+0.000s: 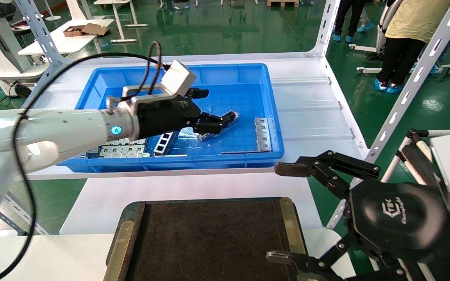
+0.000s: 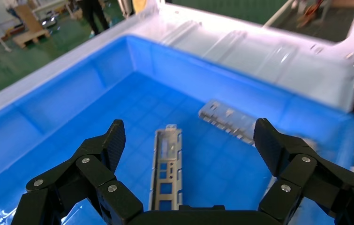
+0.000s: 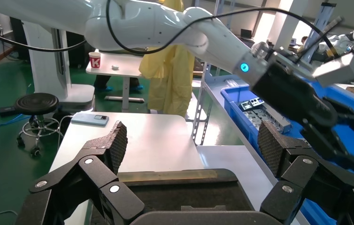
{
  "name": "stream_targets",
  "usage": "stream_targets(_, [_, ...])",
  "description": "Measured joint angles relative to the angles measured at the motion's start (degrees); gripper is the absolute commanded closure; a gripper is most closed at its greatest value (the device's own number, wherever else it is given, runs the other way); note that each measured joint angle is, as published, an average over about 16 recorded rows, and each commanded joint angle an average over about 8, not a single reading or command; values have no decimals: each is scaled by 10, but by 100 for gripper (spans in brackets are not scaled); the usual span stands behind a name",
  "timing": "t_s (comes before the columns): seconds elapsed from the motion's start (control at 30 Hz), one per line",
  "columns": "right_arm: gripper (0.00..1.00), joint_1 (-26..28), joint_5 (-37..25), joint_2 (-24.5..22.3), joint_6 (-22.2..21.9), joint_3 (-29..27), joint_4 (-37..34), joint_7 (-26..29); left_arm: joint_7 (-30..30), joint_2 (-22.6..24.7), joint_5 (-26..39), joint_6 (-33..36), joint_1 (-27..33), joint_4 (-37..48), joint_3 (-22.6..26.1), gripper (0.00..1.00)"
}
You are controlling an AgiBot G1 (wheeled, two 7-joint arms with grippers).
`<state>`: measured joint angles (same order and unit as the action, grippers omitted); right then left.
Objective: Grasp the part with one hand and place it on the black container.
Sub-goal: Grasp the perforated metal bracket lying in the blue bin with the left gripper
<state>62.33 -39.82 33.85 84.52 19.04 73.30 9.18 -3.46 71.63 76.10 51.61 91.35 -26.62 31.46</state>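
**Left gripper spread over the part in the bin**

From the head view, we are reaching our left gripper (image 1: pixel 219 117) into the blue bin (image 1: pixel 248 74), its jaws spread wide and holding nothing. The part (image 1: pixel 213 130) is lying on the bin floor just under the fingertips, partly hidden by them. A ladder-like strip (image 1: pixel 163 143) and perforated plates (image 1: pixel 125 149) are resting near the bin's front wall, and another slotted piece (image 1: pixel 263 134) is lying by the right wall. The black container (image 1: pixel 209 238) is sitting on the white table in front of the bin, bare on top. Our right gripper (image 1: pixel 283 212) is hanging open at its right edge.

From the left wrist, we are seeing the part (image 2: pixel 166 166) between the open fingers (image 2: pixel 114 143), untouched.

From the right wrist, we are holding wide-open fingers (image 3: pixel 114 145) over the container (image 3: pixel 189 192).
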Motion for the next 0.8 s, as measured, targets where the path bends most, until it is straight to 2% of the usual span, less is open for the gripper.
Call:
stream_targets(0.23, [1, 0, 0, 0, 0, 0, 0, 0, 45, 47, 11, -43, 24, 91, 13, 0])
stream_targets(0.27, [6, 0, 0, 0, 0, 0, 0, 0, 49, 51, 11, -48, 25, 99, 15, 1])
stream_targets(0.5, [92, 0, 0, 0, 0, 0, 0, 0, 52, 66, 0, -78, 29, 124, 38, 87])
stream_targets(0.53, [99, 0, 0, 0, 0, 0, 0, 0, 49, 67, -2, -81, 28, 124, 42, 98])
stream_targets(0.8, [100, 0, 0, 0, 0, 0, 0, 0, 22, 68, -18, -106, 23, 114, 85, 100])
